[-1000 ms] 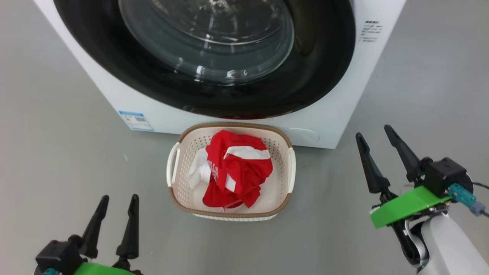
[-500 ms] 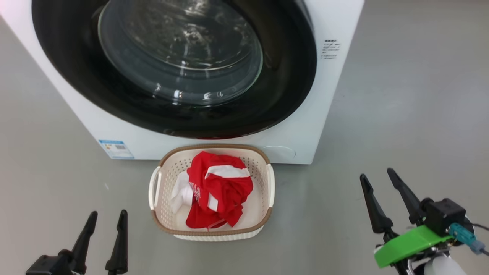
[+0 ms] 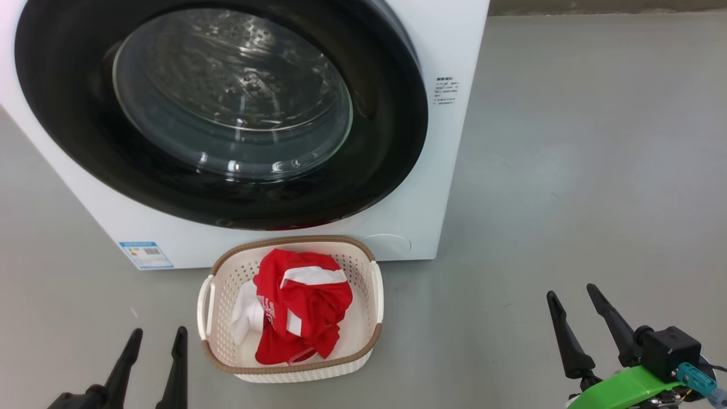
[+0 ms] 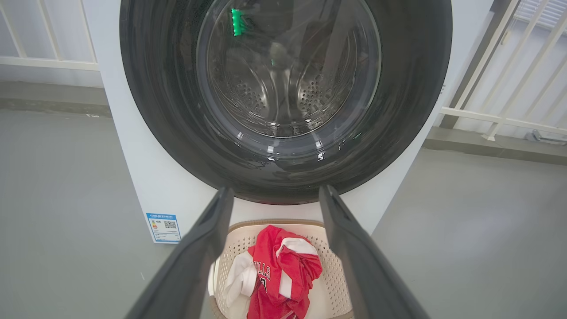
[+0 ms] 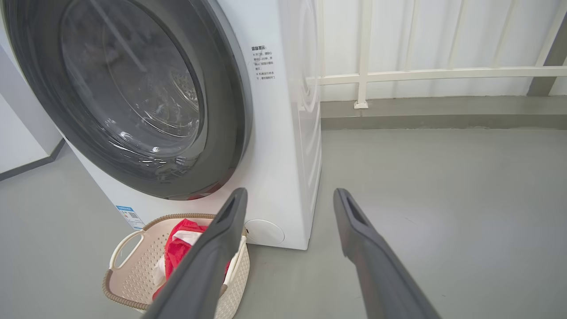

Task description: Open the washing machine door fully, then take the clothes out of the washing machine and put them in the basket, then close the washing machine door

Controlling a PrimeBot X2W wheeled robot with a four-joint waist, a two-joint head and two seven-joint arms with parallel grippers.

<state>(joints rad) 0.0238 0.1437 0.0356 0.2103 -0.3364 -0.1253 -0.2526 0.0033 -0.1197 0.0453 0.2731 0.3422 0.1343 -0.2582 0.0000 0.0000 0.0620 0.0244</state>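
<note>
The washing machine stands ahead with its round black-ringed door flat against the front. Just before it on the floor sits the cream basket, holding the red and white clothes. My left gripper hangs open at the lower left, short of the basket's left side. Well off to the right of the basket, my right gripper is open too. Neither one touches or holds anything.
Grey floor spreads wide to the machine's right. A white railing and a low kerb run along the back wall. A blue label marks the machine's lower left front.
The head view has swung up and to the right, so machine and basket sit lower and further left in it. Both grippers have dropped toward the view's bottom edge, still open.
</note>
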